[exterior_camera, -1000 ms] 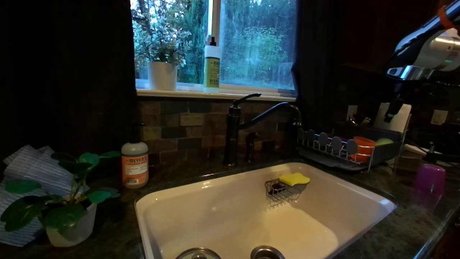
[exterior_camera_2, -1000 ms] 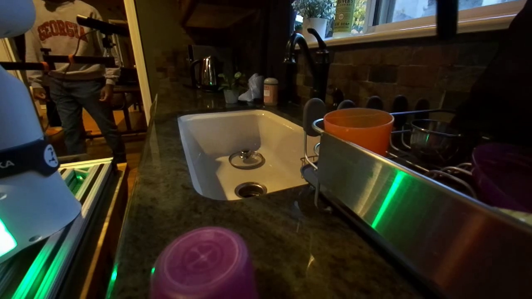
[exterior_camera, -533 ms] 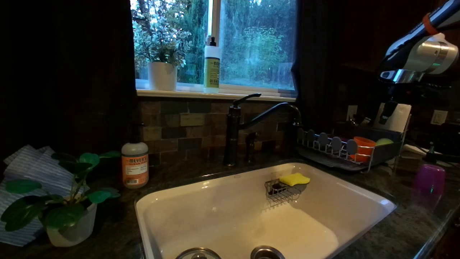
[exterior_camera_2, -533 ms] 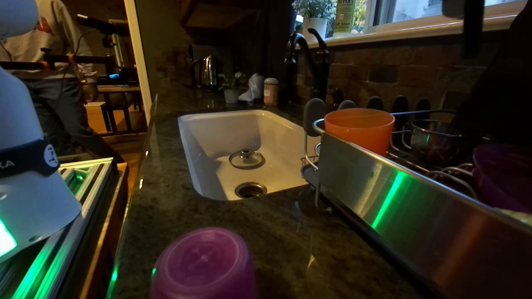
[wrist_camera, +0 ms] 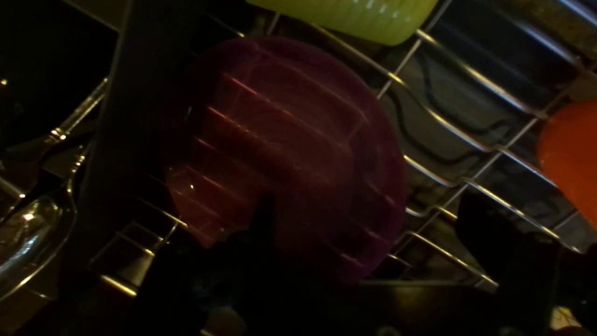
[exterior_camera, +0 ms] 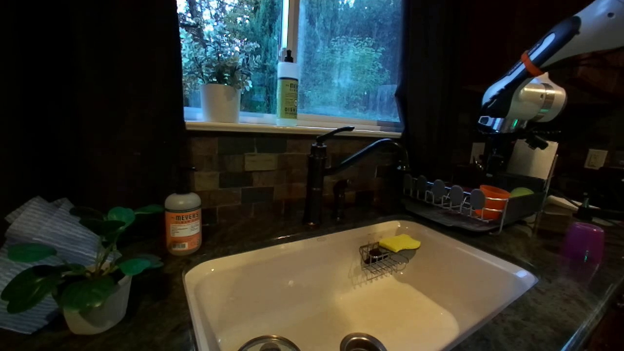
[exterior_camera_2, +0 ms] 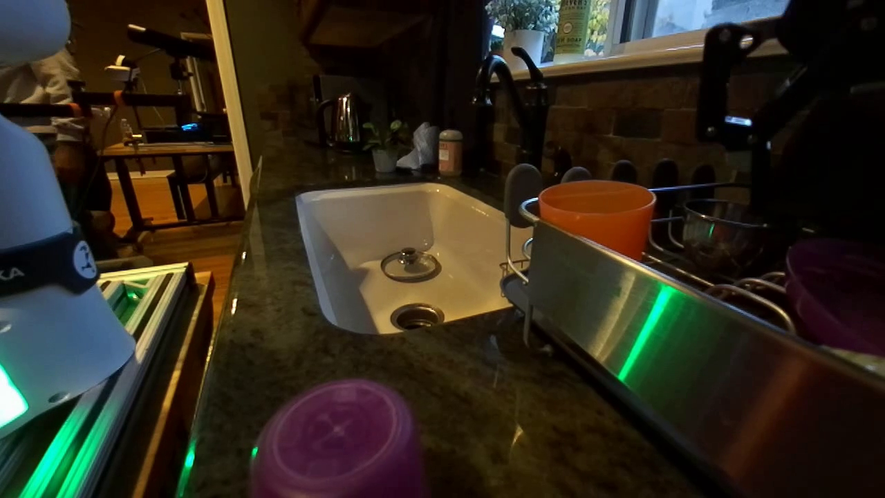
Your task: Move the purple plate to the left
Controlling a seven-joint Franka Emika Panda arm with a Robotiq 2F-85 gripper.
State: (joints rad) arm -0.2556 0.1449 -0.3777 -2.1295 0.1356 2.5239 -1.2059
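Observation:
The purple plate (wrist_camera: 298, 140) lies in the wire dish rack and looks dark and see-through in the wrist view. Part of it shows at the right edge of an exterior view (exterior_camera_2: 836, 297). My gripper (wrist_camera: 366, 205) is open above the rack. One finger (wrist_camera: 265, 214) overlaps the plate in the wrist view, and the other finger (wrist_camera: 485, 228) is past the plate's rim, over bare wires. The plate's near edge is hidden by the dark gripper. In an exterior view my gripper (exterior_camera: 492, 163) hangs over the back of the rack. I see no contact with the plate.
In the rack are an orange cup (exterior_camera_2: 598, 218), a clear bowl (exterior_camera_2: 722, 232) and a yellow-green dish (wrist_camera: 368, 18). Cutlery (wrist_camera: 37, 224) lies beside the plate. A purple cup (exterior_camera_2: 339, 443) stands upside down on the counter. The sink (exterior_camera: 312, 292) and faucet (exterior_camera: 317, 185) are near the rack.
The arm has moved left and somewhat lower in an exterior view, over the rack. More of the gripper shows at the upper right in an exterior view. A person behind has walked left.

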